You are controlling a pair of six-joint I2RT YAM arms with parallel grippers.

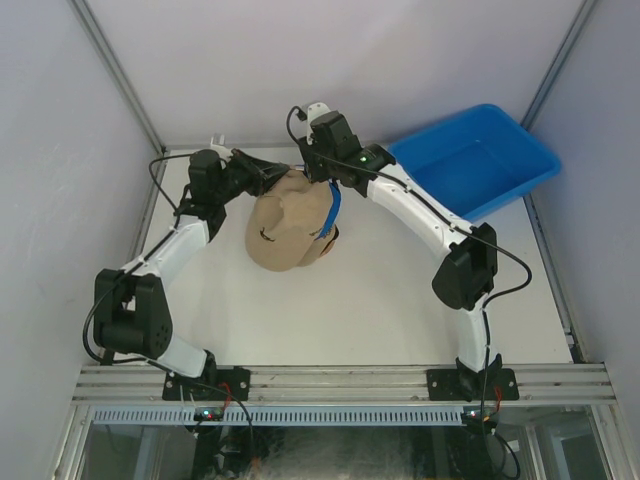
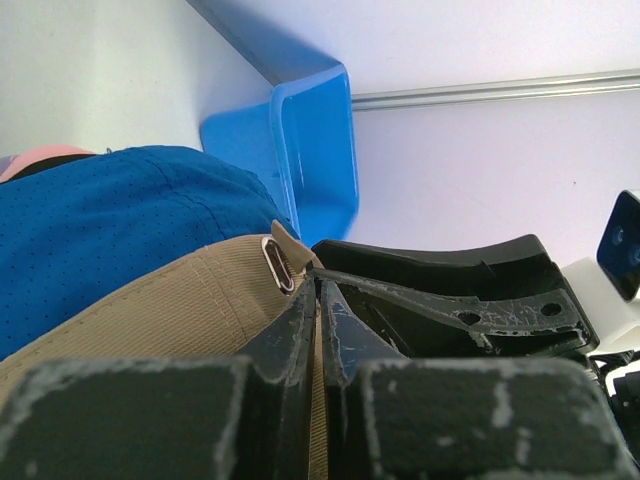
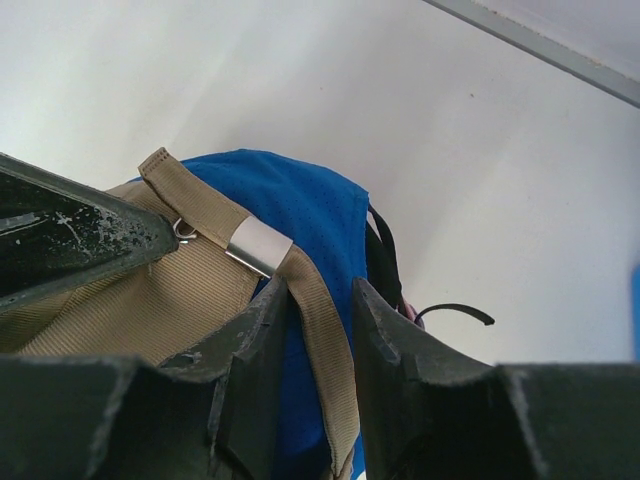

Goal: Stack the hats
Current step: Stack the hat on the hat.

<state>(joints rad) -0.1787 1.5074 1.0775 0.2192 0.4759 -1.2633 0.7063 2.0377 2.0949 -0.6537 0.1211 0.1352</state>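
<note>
1. At the far middle of the table (image 1: pixel 400 310) sits the pile of hats, the tan hat (image 1: pixel 285 230) on top with its brim toward 6 o'clock. A blue hat (image 1: pixel 334 208) shows as a thin edge at the pile's 3 o'clock side.
2. The left gripper (image 2: pixel 318 290) comes in from the pile's 10 o'clock. Its jaws are pressed together on the tan hat's back strap (image 3: pixel 322 330), just below the metal buckle (image 3: pixel 258 243).
3. The right gripper (image 3: pixel 320 295) comes in from 1 o'clock. Its jaws stand narrowly apart and straddle the same strap, with blue cloth showing in the gap beside it, so no firm pinch is visible there.
4. Progress, as a judgement: the stack looks nearly built. The tan hat covers the blue one, and no loose hat lies elsewhere on the table. What seems left is to settle the tan hat squarely, let go of the strap and draw both arms off.
5. The blue bin (image 1: pixel 470 160) lies at 2 o'clock from the pile, well apart. Nothing can be seen inside it from above.
6. Only the top view gives the layout: both arms meeting at the pile's 12 o'clock edge.
7. The left wrist view shows a pink hat (image 2: pixel 40 158), a sliver under the blue at 9 o'clock. It also shows the left jaws' tight grip.
8. Only the right wrist view shows the open gap of the right jaws. It also shows a dark loop past the blue hat at 2 o'clock, and I cannot tell what that is.
</note>
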